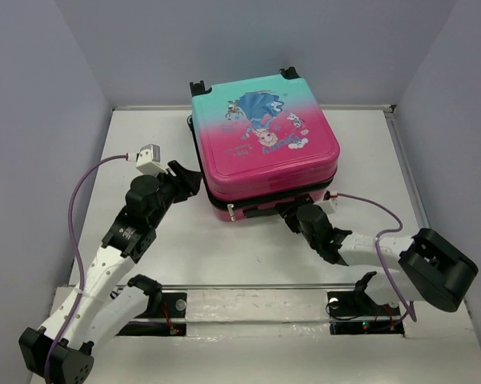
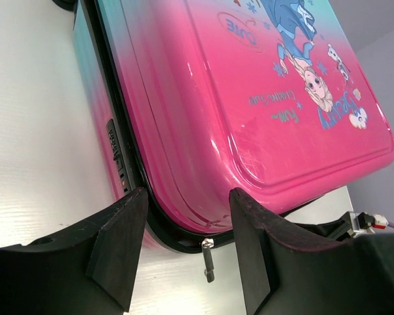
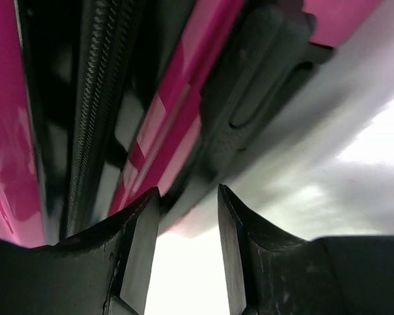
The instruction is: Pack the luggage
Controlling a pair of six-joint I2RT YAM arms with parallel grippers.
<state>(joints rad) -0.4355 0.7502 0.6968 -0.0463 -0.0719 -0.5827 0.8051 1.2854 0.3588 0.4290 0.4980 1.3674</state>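
Your suitcase lies flat at the table's back middle, with room left, right and in front. Left gripper reaches to its near-left corner and right gripper to its front edge, both parted and holding nothing.

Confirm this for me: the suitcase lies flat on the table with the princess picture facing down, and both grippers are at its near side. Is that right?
Not quite. The suitcase lies flat on the table, but the princess picture faces up, as the top view shows. Only the right gripper is at its near side; the left gripper is at its left side.
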